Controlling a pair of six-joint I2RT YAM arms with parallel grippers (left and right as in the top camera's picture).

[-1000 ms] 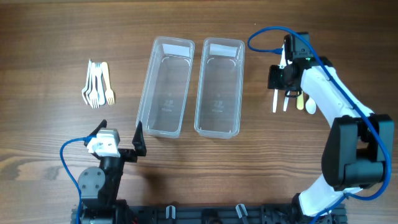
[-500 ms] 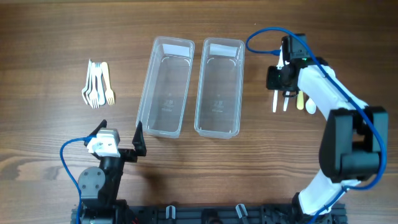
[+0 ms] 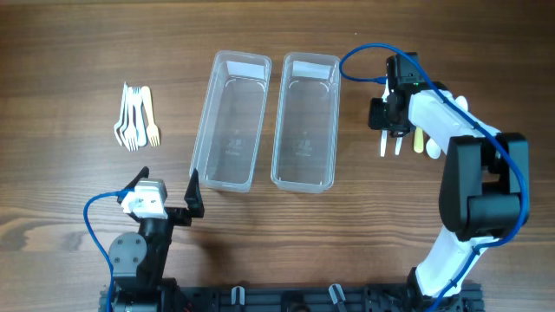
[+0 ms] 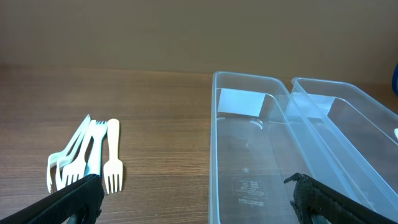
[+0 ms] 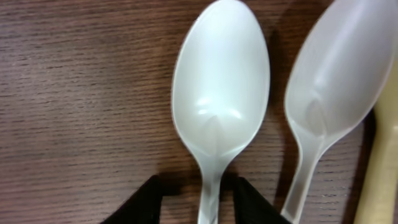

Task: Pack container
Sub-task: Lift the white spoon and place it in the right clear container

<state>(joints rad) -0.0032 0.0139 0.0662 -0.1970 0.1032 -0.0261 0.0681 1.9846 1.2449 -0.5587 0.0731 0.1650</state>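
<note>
Two clear empty containers stand side by side, the left container (image 3: 230, 121) (image 4: 261, 162) and the right container (image 3: 305, 121) (image 4: 348, 137). Several white forks (image 3: 134, 117) (image 4: 87, 155) lie at the far left. A few plastic spoons (image 3: 399, 143) lie to the right of the containers. My right gripper (image 3: 388, 121) (image 5: 200, 186) is low on the table, closing, with its jaws on either side of the handle of one white spoon (image 5: 219, 112). A second spoon (image 5: 336, 87) lies beside it. My left gripper (image 3: 170, 184) (image 4: 199, 193) is open and empty near the front.
A beige utensil (image 3: 417, 139) (image 5: 382, 168) lies just right of the white spoons. The blue cable (image 3: 364, 52) loops above the right arm, close to the right container's far corner. The table is brown wood.
My right gripper has lowered toward the table over the spoons. The left arm, containers and forks have not moved.
</note>
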